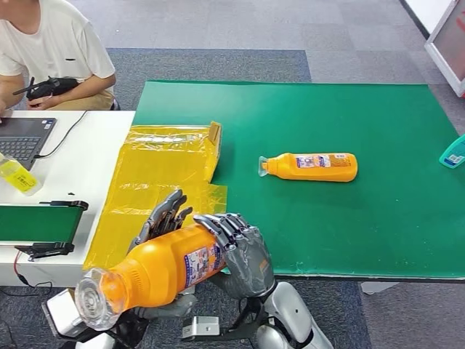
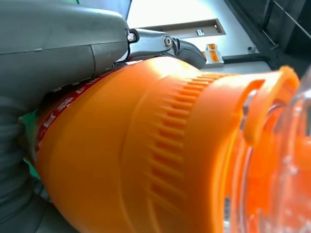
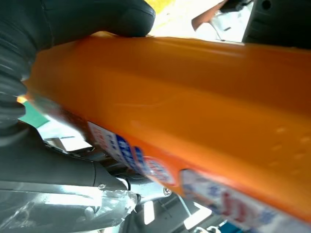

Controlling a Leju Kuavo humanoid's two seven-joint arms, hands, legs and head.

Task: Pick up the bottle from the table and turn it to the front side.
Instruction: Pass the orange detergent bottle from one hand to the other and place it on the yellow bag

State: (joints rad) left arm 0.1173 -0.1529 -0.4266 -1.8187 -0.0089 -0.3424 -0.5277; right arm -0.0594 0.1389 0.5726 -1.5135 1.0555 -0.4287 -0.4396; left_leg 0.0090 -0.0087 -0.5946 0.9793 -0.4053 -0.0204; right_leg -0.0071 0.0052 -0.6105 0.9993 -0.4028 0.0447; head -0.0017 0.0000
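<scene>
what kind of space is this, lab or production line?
Most likely a robot test lab or office: a green mat covers the table, a person sits at a laptop holding a controller, and the floor is carpet tile.

Orange bottle [image 1: 159,273] (clear cap), green table [image 1: 340,218], yellow bag [image 1: 159,174], grey hands.

Printed labels on held bottle [image 1: 159,273] and second bottle [image 1: 311,166], wording too small to read

Open green mat [image 1: 340,233] beyond second bottle [image 1: 309,166]
</scene>
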